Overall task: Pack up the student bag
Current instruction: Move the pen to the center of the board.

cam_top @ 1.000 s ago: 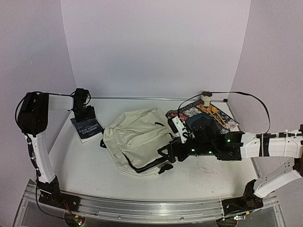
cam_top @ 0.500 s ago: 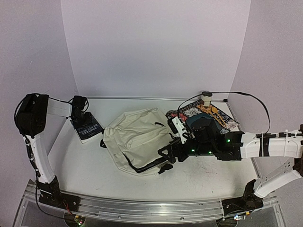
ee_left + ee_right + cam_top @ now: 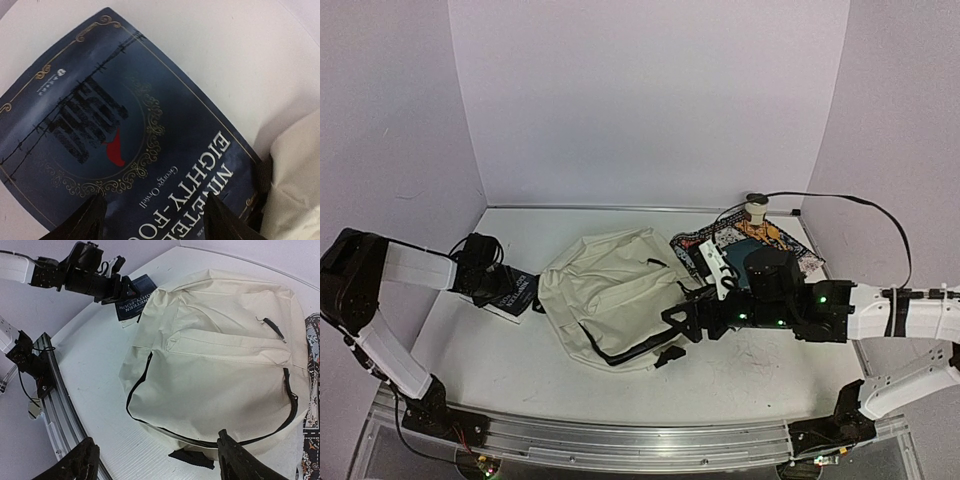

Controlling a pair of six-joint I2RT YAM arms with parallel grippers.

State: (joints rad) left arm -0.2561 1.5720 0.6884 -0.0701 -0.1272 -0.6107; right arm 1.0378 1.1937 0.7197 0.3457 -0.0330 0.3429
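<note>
Jaws of the left gripper (image 3: pixel 152 212) stand apart over the lower edge of the dark blue book (image 3: pixel 125 125). Its wrist view shows the cover between the two fingers, but you cannot tell whether the tips press on it. Treat this claw as released, not clamped. The book lies flat, cover up, with one corner just beside the student bag (image 3: pixel 215 355) and a black strap end (image 3: pixel 262 182) between them.

The right gripper (image 3: pixel 155 462) has its jaws spread wide and grasps nothing. It hovers over the bag's near right edge, above the black zipper line (image 3: pixel 129 400).

The student bag lies flat in the middle of the table (image 3: pixel 620 390), front pocket up, between the two arms. Neither view shows a gaping opening, so judge the main compartment as not yet opened for loading.

Progress is early. The book is outside the bag. A patterned mat (image 3: pixel 790 245) and a small pale cylinder (image 3: pixel 756 210) sit at the far right corner, also outside. You have to open the bag, load it and close it.

The surface is a white, matt tabletop. An aluminium rail (image 3: pixel 640 440) along the near edge carries both arm bases. Pale lilac walls (image 3: pixel 650 100) enclose the other three sides. A black cable (image 3: pixel 840 200) loops above the mat.
</note>
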